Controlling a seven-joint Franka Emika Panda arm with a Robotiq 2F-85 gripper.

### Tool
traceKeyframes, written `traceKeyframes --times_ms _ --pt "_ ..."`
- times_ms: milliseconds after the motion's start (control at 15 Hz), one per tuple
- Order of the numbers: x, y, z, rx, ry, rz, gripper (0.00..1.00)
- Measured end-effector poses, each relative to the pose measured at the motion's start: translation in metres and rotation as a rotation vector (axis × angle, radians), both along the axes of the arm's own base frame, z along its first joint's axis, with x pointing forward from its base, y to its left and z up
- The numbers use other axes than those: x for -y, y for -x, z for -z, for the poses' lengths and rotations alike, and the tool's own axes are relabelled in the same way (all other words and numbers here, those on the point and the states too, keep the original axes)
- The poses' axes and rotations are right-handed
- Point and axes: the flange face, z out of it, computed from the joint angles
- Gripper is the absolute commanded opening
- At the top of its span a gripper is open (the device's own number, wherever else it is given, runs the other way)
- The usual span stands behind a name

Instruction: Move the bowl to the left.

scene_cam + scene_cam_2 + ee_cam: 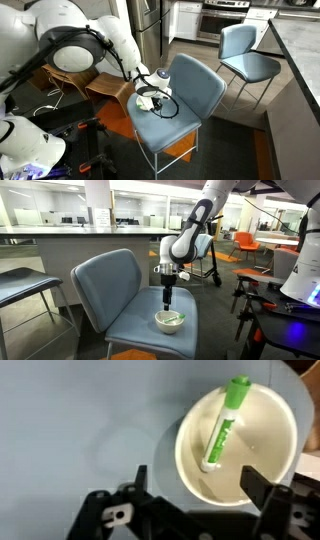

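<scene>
The small cream-white bowl [238, 445] sits on the blue-grey chair seat [135, 330] and holds a green marker [226, 422]. It shows in both exterior views, near the seat's front edge [171, 320] and under the gripper [148, 100]. My gripper [198, 482] hangs just above the bowl, open, with one finger over the seat beside the bowl and the other over the bowl's inside near its rim. It holds nothing. In an exterior view the gripper [169, 298] points straight down over the bowl.
The chair's backrest [105, 285] rises behind the bowl. A second blue chair [245, 55] stands further back. Wooden stools are beside the chair, a counter edge [300, 60] at the side, and dark equipment stands [262, 305] nearby.
</scene>
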Motion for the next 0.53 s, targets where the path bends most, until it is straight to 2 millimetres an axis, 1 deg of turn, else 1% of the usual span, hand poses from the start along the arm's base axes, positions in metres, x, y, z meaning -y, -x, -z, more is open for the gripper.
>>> traceKeyframes --times_ms 400,533 --pt "-0.008 0.011 -0.062 -0.005 0.043 -0.072 1.0" --pt "-0.008 0.015 -0.08 0.0 0.06 -0.086 1.0"
